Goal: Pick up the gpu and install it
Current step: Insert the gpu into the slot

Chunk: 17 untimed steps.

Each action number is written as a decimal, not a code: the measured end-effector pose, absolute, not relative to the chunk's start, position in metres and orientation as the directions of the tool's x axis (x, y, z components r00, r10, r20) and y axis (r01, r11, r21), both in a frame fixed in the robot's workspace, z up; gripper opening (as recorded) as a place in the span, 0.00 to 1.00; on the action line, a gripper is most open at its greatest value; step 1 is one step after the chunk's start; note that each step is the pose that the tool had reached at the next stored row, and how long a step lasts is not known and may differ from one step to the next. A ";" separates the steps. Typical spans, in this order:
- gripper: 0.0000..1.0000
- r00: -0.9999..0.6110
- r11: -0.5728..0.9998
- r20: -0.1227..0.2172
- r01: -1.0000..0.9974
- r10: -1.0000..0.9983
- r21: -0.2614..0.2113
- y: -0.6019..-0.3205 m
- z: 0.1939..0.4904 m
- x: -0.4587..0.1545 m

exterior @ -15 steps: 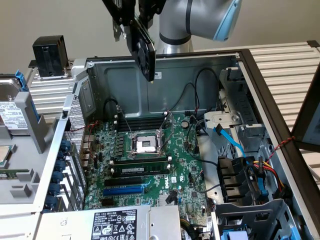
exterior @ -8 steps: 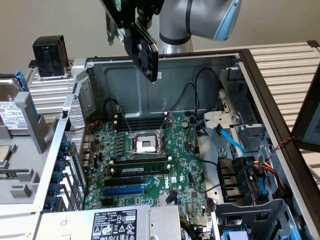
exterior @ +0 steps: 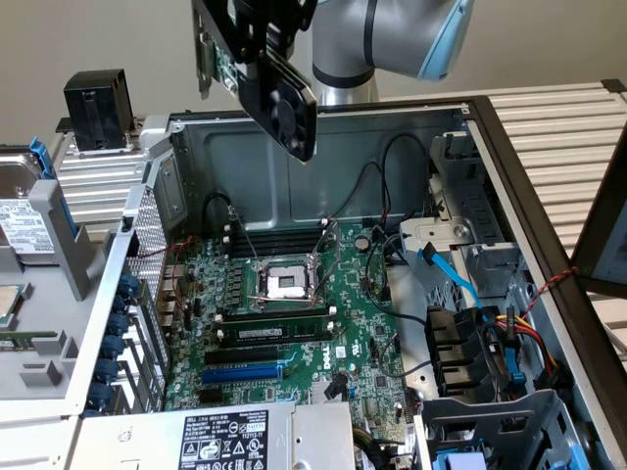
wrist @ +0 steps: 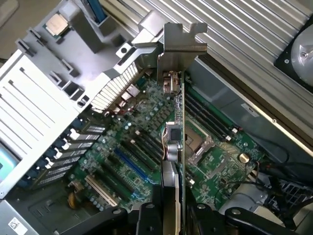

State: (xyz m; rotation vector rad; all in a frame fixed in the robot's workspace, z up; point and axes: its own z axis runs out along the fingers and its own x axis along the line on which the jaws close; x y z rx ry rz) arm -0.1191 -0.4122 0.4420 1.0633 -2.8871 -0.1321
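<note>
gripper (exterior: 257, 44) is shown pinching the gpu (exterior: 289, 103) aloft by the case (exterior: 294, 162) far wall; motherboard slots (exterior: 240, 372) are seen below, nearer.

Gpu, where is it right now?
In the exterior view, the gpu hangs in the claw at top centre, above the open case's motherboard.
</note>
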 end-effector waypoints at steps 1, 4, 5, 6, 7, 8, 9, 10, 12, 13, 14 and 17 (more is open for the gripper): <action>0.28 -0.748 0.746 0.029 -0.658 -0.663 0.102 -0.412 0.442 -0.119; 0.28 -0.710 0.709 0.029 -0.698 -0.703 0.102 -0.412 0.441 -0.119; 0.28 -0.698 0.696 0.029 -0.710 -0.716 0.102 -0.412 0.440 -0.119; 0.28 -0.685 0.684 0.029 -0.723 -0.728 0.102 -0.412 0.440 -0.119; 0.28 -0.671 0.670 0.028 -0.735 -0.741 0.102 -0.412 0.440 -0.119; 0.28 -0.658 0.657 0.029 -0.747 -0.753 0.102 -0.412 0.439 -0.119; 0.28 -0.644 0.643 0.029 -0.759 -0.765 0.102 -0.412 0.439 -0.119; 0.28 -0.629 0.628 0.029 -0.771 -0.777 0.102 -0.412 0.439 -0.119; 0.28 -0.598 0.598 0.028 -0.795 -0.801 0.101 -0.412 0.439 -0.119; 0.28 -0.585 0.584 0.027 -0.805 -0.811 0.100 -0.412 0.439 -0.119; 0.28 -0.570 0.569 0.026 -0.816 -0.821 0.098 -0.412 0.438 -0.119; 0.28 -0.525 0.525 0.023 -0.846 -0.851 0.096 -0.412 0.438 -0.119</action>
